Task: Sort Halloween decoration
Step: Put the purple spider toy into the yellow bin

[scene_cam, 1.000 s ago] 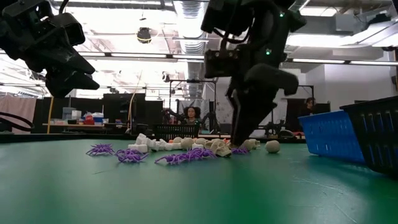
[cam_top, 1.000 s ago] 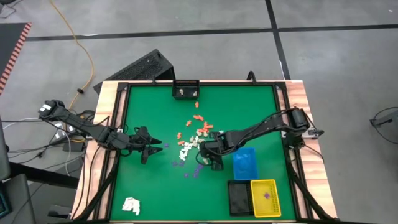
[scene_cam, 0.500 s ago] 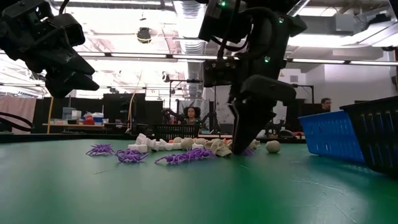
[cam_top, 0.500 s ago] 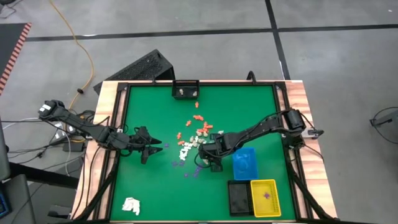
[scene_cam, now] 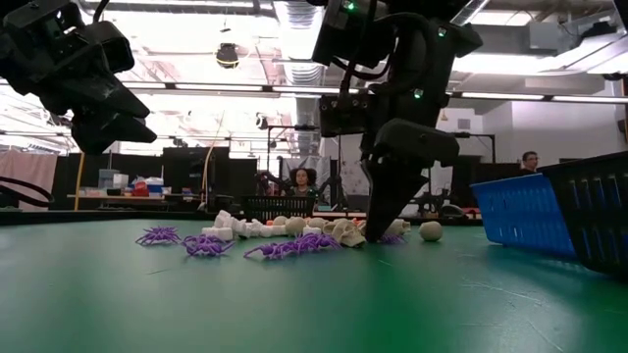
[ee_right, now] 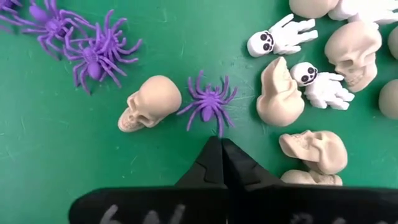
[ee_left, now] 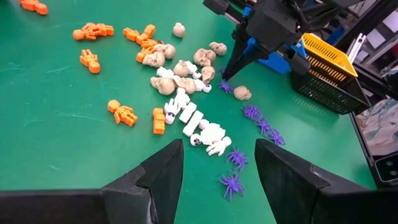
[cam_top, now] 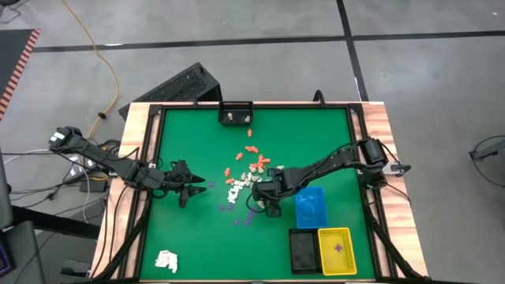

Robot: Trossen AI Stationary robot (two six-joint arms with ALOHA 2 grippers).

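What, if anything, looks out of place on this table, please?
A crumpled white wad lies alone in a corner of the table on the left arm's side, far from the toy pile. Also, the right hand is shut while the purple spider lies just beyond its tips, apparently ungripped.
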